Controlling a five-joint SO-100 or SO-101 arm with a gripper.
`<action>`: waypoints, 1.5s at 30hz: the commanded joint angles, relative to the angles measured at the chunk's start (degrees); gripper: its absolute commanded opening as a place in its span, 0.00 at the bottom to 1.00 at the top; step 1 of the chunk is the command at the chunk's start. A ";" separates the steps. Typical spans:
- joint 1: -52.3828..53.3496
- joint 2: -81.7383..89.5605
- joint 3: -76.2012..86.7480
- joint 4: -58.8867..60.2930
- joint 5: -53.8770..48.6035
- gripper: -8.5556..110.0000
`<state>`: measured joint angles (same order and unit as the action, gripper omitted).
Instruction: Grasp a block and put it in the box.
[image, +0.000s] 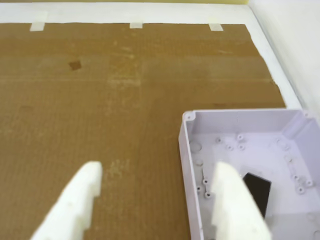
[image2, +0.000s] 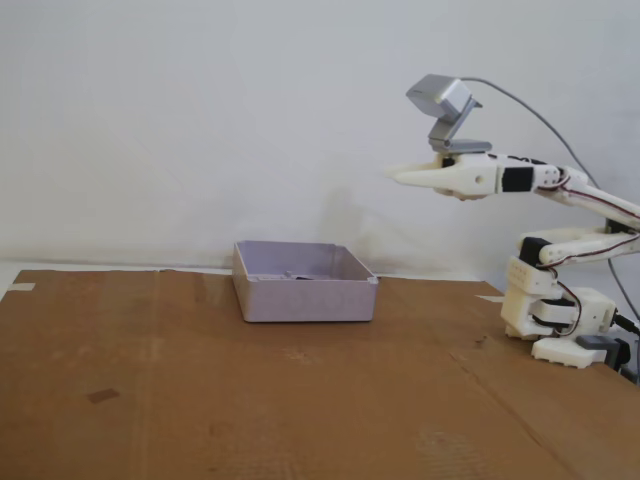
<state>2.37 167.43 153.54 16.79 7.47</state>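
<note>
On cardboard sheet (image2: 300, 400), pale lilac box (image2: 305, 282) near centre in fixed view, low walls, rounded corners. In wrist view, same box (image: 240, 120) at lower right, open top, moulded bosses on floor. Black block (image: 258, 191) flat on box floor, toward near side, partly hidden behind one white fingertip. In fixed view, only a small dark trace visible above box rim; block not clearly resolved there.

Gripper (image: 157, 172): two white fingers (image: 80, 200) spread wide apart in wrist view, nothing between them, bare cardboard showing through the gap. Left finger over cardboard, right finger over box's left wall and interior as seen by that camera. No contact with block or box visible.

In fixed view, gripper (image2: 400, 176) raised high, well above table and to right of box, pointing left, roughly level. Spread of fingers not readable from this side angle. Grey camera housing (image2: 443, 100) mounted on top of wrist, cable trailing right. Arm base (image2: 560, 320) on right edge of cardboard, well apart from box.

Strips of pale tape (image: 136, 25) along far edge of cardboard in wrist view. White wall (image2: 200, 120) behind.
</note>
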 joint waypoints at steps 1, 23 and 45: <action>-1.76 6.42 1.14 -2.02 0.00 0.29; -3.87 27.86 21.53 -2.02 0.53 0.29; -6.06 27.86 26.81 13.89 0.44 0.29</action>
<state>-3.34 193.01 177.63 27.69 7.47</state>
